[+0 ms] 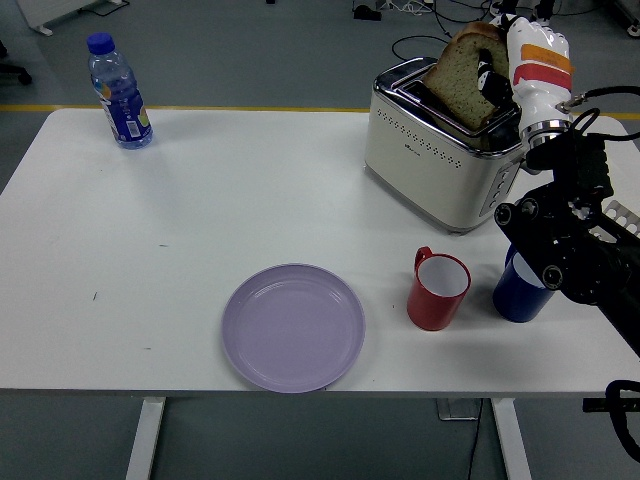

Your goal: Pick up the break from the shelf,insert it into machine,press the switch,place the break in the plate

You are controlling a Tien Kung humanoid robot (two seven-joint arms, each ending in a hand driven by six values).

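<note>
The smooth white table [200,220] carries a boxy cream toaster [435,160] with a glossy chrome top at its far right. Left of and nearer than the toaster lies a round matte lilac plate [293,327]. The right hand [520,65], white-shelled with black fingers, is clamped on a porous brown bread slice [462,75], tilted with its lower edge in the toaster's slot. Nearer than the toaster stand a red mug [438,291] and a blue cup [518,292].
</note>
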